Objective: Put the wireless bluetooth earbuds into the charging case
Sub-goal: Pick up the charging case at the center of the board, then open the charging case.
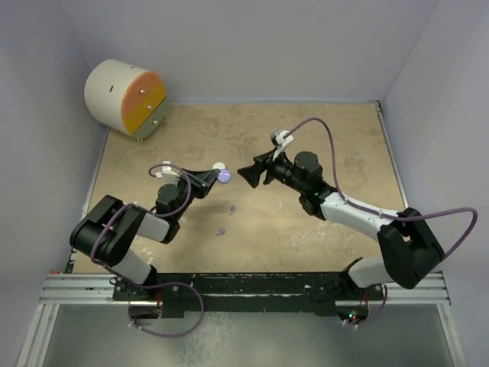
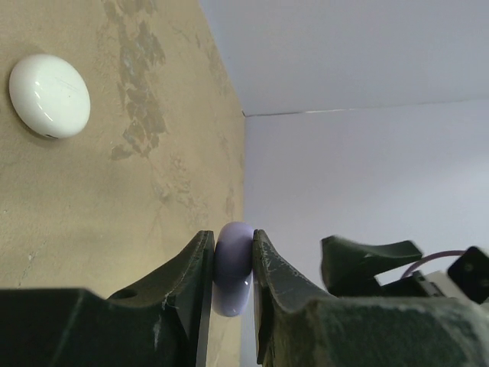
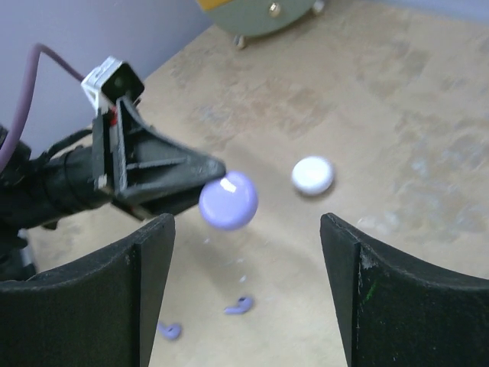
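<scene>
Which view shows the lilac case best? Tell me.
Right wrist: the lilac case faces it, whole round face visible at the left gripper tip. Left wrist shows it edge-on between the fingers; top external, only a tiny dot.

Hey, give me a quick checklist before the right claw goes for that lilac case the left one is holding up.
1. Grip: left claw shut on the lilac case: ok.
2. Free hand: right claw open and empty: ok.
3. Lid of the lilac case open: not ok, it looks closed.
4. Lid seam facing the right claw: cannot tell.
5. Two lilac earbuds loose on the table: ok.
6. The white case clear of both claws: ok.
</scene>
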Controlling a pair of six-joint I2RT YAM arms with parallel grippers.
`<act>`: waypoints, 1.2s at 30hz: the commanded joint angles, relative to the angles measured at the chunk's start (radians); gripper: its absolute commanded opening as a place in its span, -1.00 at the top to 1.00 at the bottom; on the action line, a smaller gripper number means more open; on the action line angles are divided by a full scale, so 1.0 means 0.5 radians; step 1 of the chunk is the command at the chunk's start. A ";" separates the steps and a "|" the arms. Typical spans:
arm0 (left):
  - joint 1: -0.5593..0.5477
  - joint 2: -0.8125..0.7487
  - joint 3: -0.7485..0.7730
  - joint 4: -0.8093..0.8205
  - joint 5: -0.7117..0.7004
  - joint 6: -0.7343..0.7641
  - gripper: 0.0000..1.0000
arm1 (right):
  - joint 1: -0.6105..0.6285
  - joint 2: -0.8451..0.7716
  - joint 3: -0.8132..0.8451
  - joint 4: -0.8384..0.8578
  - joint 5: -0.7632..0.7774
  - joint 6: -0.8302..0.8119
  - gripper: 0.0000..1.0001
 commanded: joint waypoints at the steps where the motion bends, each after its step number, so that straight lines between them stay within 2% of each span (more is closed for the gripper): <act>1: -0.002 -0.048 -0.042 0.299 -0.160 -0.112 1.00 | -0.024 -0.028 -0.180 0.435 -0.315 0.498 -0.56; 13: -0.086 0.004 -0.111 0.669 -0.347 -0.212 1.00 | -0.110 0.376 -0.291 1.261 -0.726 1.156 -0.51; 21: -0.224 0.135 -0.106 0.879 -0.494 -0.225 1.00 | -0.154 0.582 -0.264 1.563 -0.817 1.445 -0.42; 28: -0.285 0.216 -0.085 0.992 -0.552 -0.215 1.00 | -0.180 0.675 -0.181 1.481 -0.777 1.528 -0.29; 36: -0.306 0.154 -0.079 0.992 -0.577 -0.151 1.00 | -0.198 0.758 -0.154 1.454 -0.726 1.631 -0.24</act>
